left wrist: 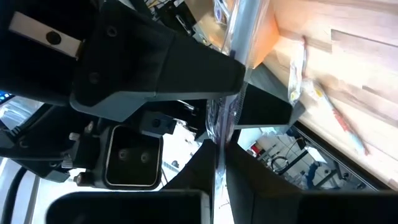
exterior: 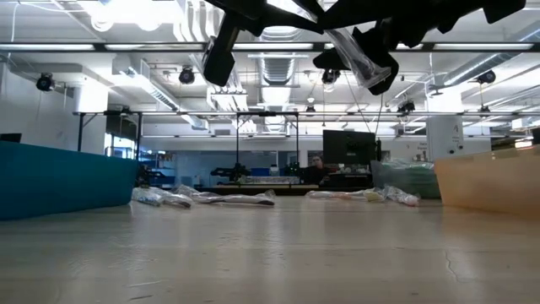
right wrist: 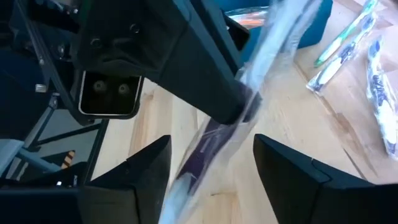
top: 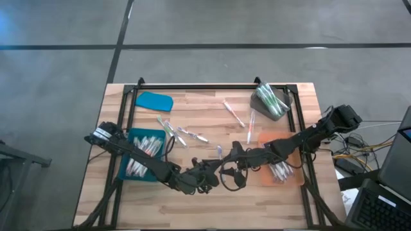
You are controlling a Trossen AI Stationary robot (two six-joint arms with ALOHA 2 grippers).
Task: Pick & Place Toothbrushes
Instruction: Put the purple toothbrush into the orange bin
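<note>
Above the wooden surface [top: 192,205], near its front edge, the left gripper [right wrist: 233,102] pinches a wrapped toothbrush [right wrist: 249,93]; its long axis runs between the right gripper's [right wrist: 211,165] spread fingers [right wrist: 140,168].

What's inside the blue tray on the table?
The blue tray holds a pile of wrapped toothbrushes, white with red bits. The left arm crosses over it, hiding some, so they can't be counted.

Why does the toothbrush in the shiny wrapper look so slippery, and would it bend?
The wrapped toothbrush is probably slippery: its clear wrapper looks glossy. It likely stays fairly stiff, since it runs straight from the left gripper, shut on it, across the right gripper's open gap. It seems light; similar loose toothbrushes lie flat on the table.
</note>
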